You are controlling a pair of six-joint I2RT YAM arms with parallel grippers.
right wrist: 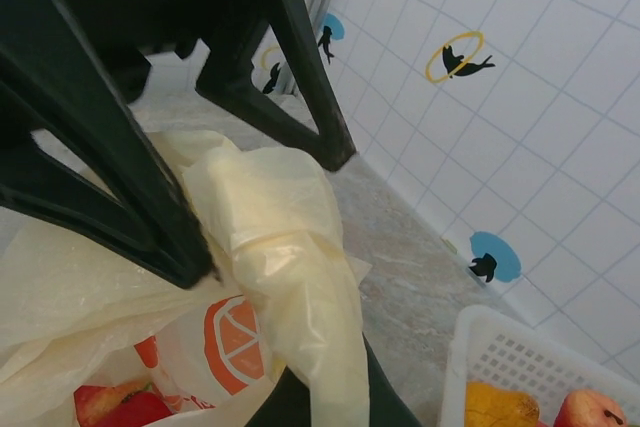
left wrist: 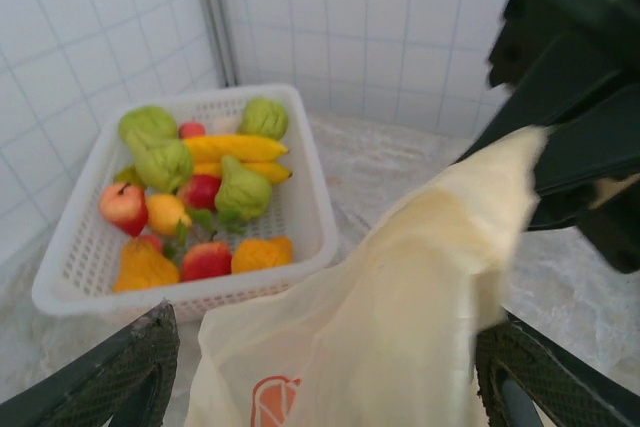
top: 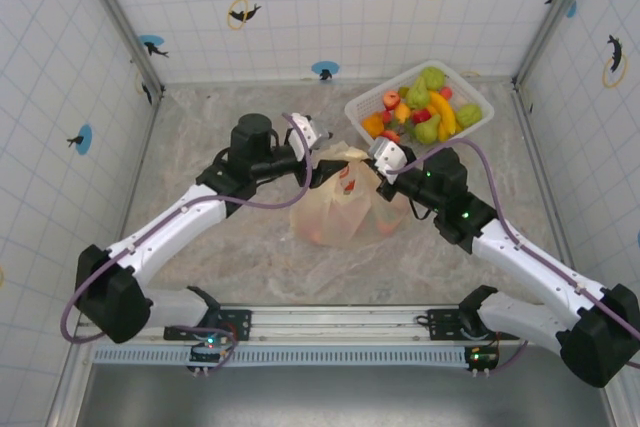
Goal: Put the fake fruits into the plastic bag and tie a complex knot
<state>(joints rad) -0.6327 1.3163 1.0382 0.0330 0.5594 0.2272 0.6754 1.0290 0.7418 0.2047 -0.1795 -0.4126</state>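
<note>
The cream-yellow plastic bag (top: 340, 209) with orange slice prints lies mid-table between both grippers. Red fake fruits (right wrist: 110, 409) show inside it. Several more fake fruits (left wrist: 215, 192) lie in the white basket. My left gripper (left wrist: 330, 367) stands open, its fingers (left wrist: 130, 372) wide apart on either side of the bag's raised handle (left wrist: 420, 277). My right gripper (left wrist: 545, 162) is shut on the tip of that handle. The handle (right wrist: 290, 277) is bunched into a twisted strip with a fold wrapped round it. I cannot tell whether that fold is a tied knot.
The white lattice basket (top: 362, 107) stands at the back right, close behind the right gripper. Tiled walls enclose the marbled table (top: 220, 247) on three sides. The arms' mounting rail (top: 340, 325) runs along the near edge.
</note>
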